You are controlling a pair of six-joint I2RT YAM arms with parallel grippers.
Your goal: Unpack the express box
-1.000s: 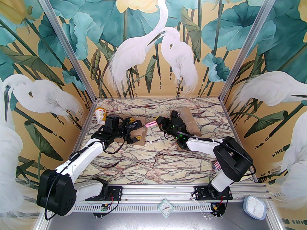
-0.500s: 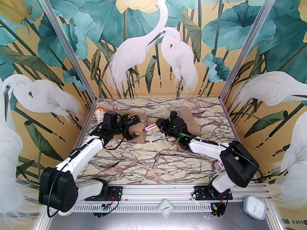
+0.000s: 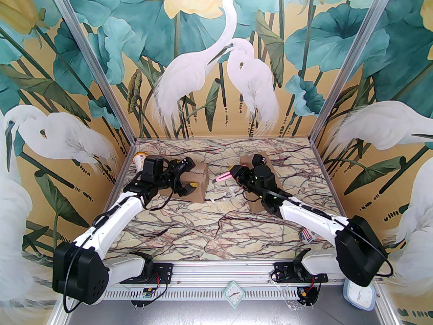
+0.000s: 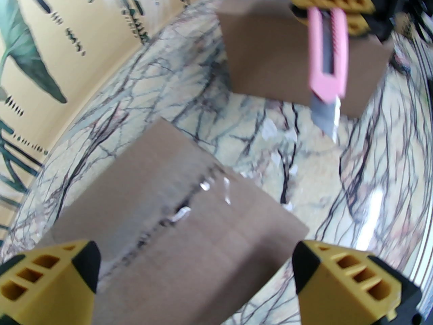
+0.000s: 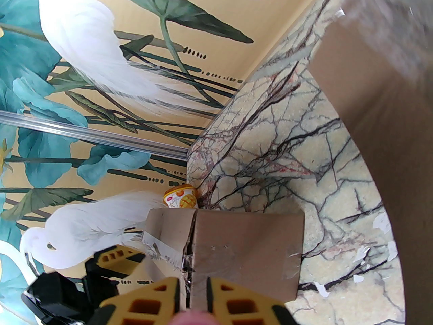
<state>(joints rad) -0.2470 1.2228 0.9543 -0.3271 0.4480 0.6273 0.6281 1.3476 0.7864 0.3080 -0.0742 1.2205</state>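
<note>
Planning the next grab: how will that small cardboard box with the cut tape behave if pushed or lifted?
The small box probably slides rather than tips, since it sits flat on the smooth marble table. Its top likely flexes under pressure, because the tape seam looks slit.

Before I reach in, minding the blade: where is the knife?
Top view, far centre: the knife is held in the right jaws, between the left box and right box, blade pointing left.
</note>
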